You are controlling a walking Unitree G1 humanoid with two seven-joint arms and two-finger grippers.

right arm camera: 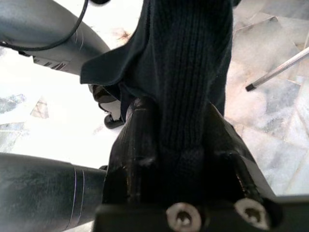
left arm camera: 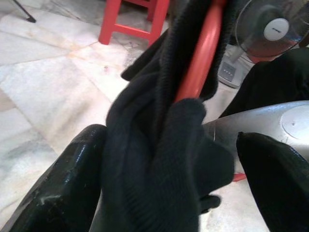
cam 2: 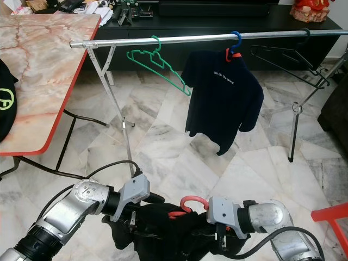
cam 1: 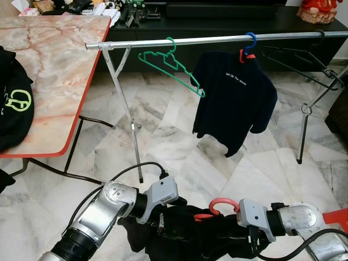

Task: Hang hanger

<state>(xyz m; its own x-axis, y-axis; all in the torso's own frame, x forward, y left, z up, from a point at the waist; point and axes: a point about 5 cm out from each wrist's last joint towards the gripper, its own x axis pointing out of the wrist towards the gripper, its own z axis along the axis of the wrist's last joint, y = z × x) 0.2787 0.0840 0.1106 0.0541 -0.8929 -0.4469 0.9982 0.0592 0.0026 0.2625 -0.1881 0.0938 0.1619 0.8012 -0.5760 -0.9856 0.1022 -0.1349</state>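
Observation:
A red hanger, its hook (cam 1: pixel 224 205) sticking up, sits inside a black garment (cam 1: pixel 185 234) held low over the floor between my two grippers. My left gripper (cam 1: pixel 163 220) stands open, its fingers (left arm camera: pixel 72 183) on either side of a bunch of the cloth with the red hanger arm (left arm camera: pixel 200 63) just beyond. On the garment's knit edge, my right gripper (right arm camera: pixel 186 113) is shut. The metal rail (cam 1: pixel 217 39) runs across ahead, well above both grippers.
On the rail hang a green hanger (cam 1: pixel 171 62), a navy T-shirt (cam 1: pixel 234 98) on a blue hanger (cam 1: pixel 249 42), and black hangers (cam 1: pixel 299 57). A marble-top table (cam 1: pixel 49 70) stands left with a black garment (cam 1: pixel 13 103) on it. A red stool (cam 1: pixel 334 217) is at right.

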